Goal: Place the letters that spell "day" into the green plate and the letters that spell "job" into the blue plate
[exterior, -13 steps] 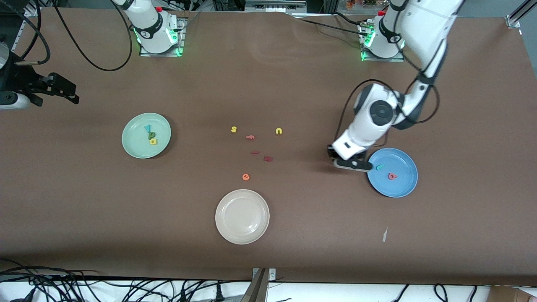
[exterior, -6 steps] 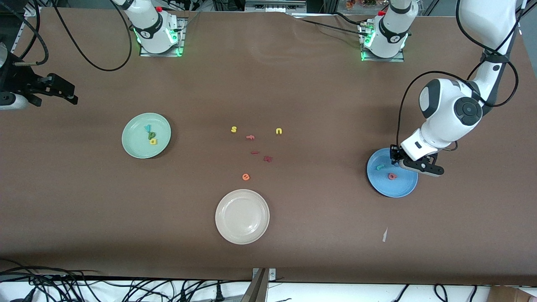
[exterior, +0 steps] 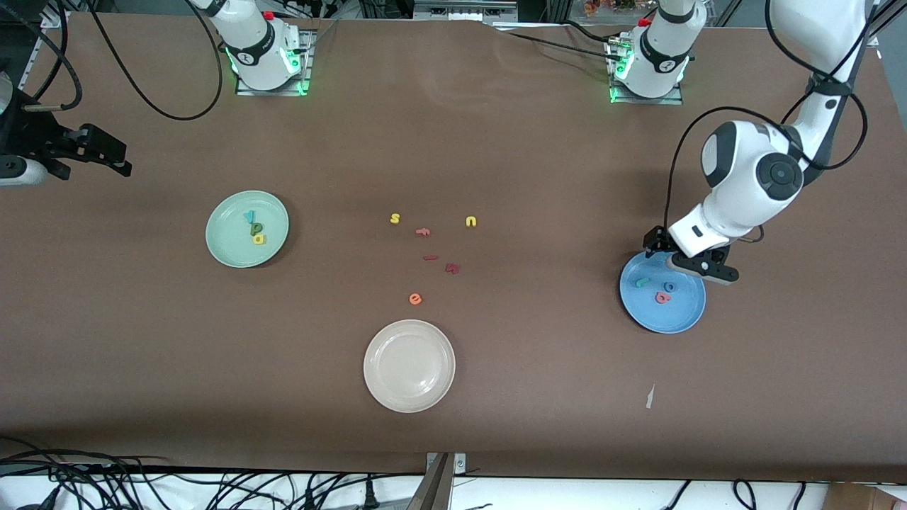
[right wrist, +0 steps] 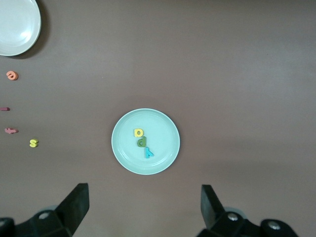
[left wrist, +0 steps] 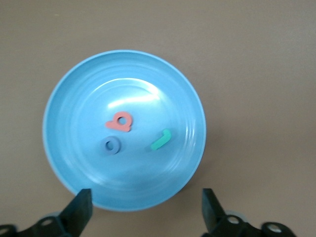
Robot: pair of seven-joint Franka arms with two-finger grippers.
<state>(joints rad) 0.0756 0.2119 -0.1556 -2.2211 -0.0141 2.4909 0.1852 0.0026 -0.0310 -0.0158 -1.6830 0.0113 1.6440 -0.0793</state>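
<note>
Released since a second ago, the blue "o" (left wrist: 112, 145) lies in the blue plate (left wrist: 74, 98) beside the "b" (left wrist: 120, 121) (and "j" (left wrist: 161, 139)); my left fingers (left wrist: 83, 207) hang wide above the plate, right fingers (right wrist: 76, 200) wide over the green plate (right wrist: 165, 128).

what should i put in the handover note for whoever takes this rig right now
Left hand: open, empty, over the blue plate's edge nearest the bases.
Right hand: open, empty, waiting high above the green plate.
Done: teal j, blue o and salmon b lie in the blue plate; dark green d, yellow a and light blue y lie in the green plate.
Left: several loose letters mid-table, and pulling the arms back.
</note>
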